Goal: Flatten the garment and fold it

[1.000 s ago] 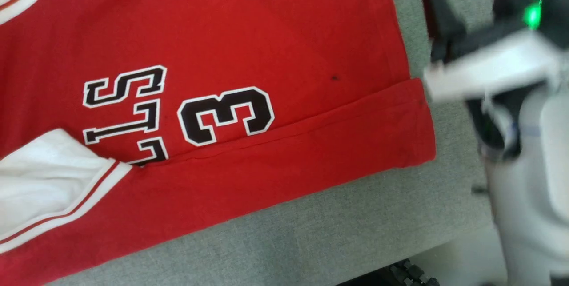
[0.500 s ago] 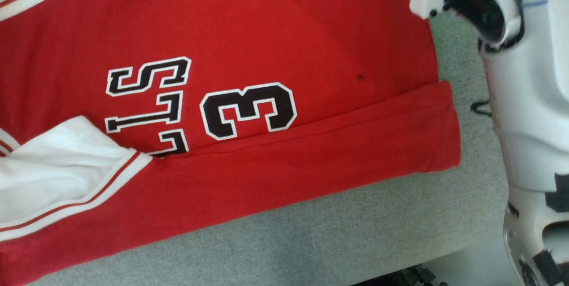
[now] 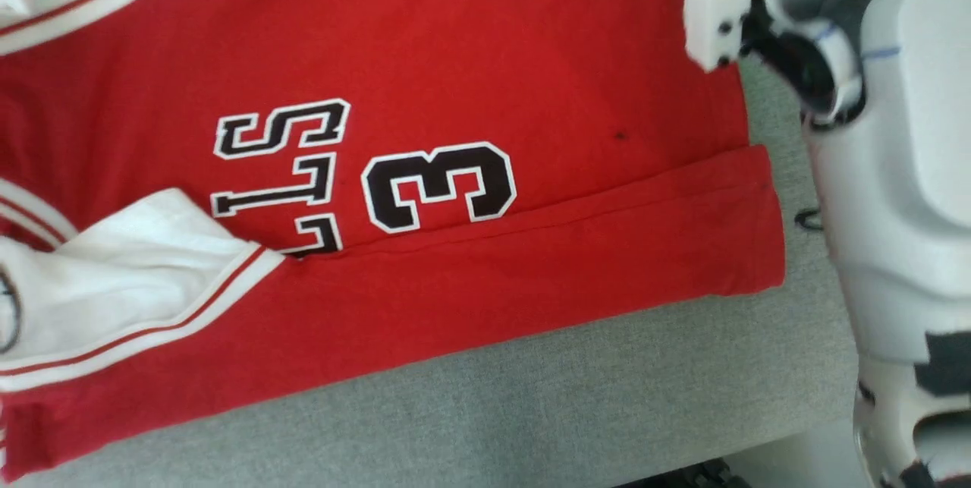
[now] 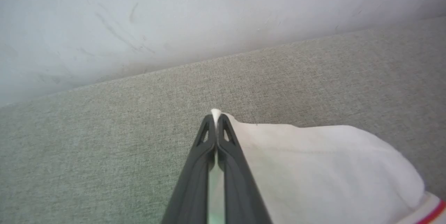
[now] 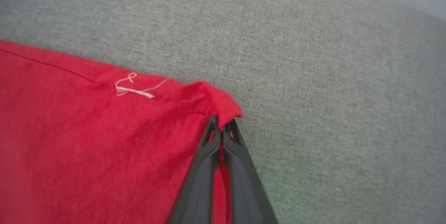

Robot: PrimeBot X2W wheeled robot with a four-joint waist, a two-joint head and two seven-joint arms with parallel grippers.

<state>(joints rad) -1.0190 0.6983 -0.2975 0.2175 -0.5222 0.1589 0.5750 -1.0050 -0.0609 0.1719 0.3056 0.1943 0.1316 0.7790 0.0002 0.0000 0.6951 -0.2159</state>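
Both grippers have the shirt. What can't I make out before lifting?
- Head view: the garment runs off the top and left edges.
- Head view: the folded red flap and a white sleeve cover part of the lettering.
- Head view: the right arm hides the garment's far right corner.
- Left wrist view: the left gripper pinches white cloth; which sleeve, cannot tell.

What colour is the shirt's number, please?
The number is black, outlined white; head view shows it best.

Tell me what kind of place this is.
Probably a room in a home or lab: a red jersey lies on a grey upholstered surface, like a sofa or bed, beside a scuffed pale wall.
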